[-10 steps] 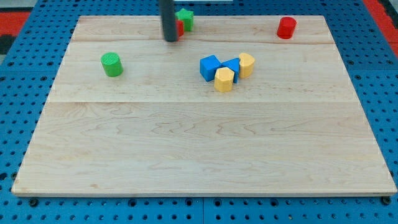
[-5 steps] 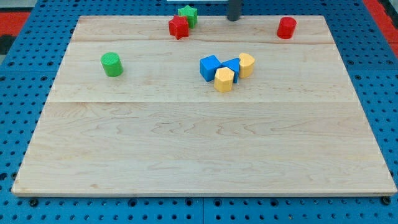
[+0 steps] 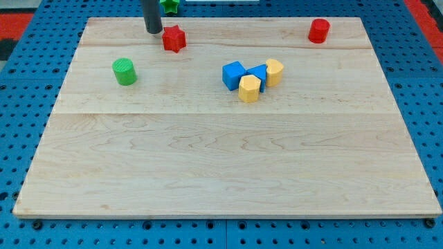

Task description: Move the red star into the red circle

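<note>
One red star (image 3: 174, 38) lies near the bench's (image 3: 221, 159) top edge, just beside my tip (image 3: 153, 31), at about four o'clock from it; whether they touch I cannot tell. There are no jaws, only the rod. The red circle (image 3: 318, 30) sits well apart at three o'clock. A green star (image 3: 169, 5) lies at twelve o'clock of the red star, a green cylinder (image 3: 124, 71) at eight.
</note>
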Robot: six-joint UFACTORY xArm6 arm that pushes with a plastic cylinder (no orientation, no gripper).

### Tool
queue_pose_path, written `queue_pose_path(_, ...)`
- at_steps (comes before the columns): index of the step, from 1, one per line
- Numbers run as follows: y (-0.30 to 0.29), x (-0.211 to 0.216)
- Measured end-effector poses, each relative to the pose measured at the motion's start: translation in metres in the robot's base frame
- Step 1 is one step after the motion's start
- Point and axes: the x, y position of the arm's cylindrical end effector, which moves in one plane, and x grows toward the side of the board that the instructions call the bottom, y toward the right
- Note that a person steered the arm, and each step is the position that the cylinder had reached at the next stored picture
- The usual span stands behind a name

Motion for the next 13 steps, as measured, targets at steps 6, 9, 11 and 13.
queue_pose_path(6, 0.166, 0.023)
queue_pose_path(9, 0.106, 0.033)
queue_pose_path(11, 0.186, 0.054)
queue_pose_path(13, 0.277, 0.014)
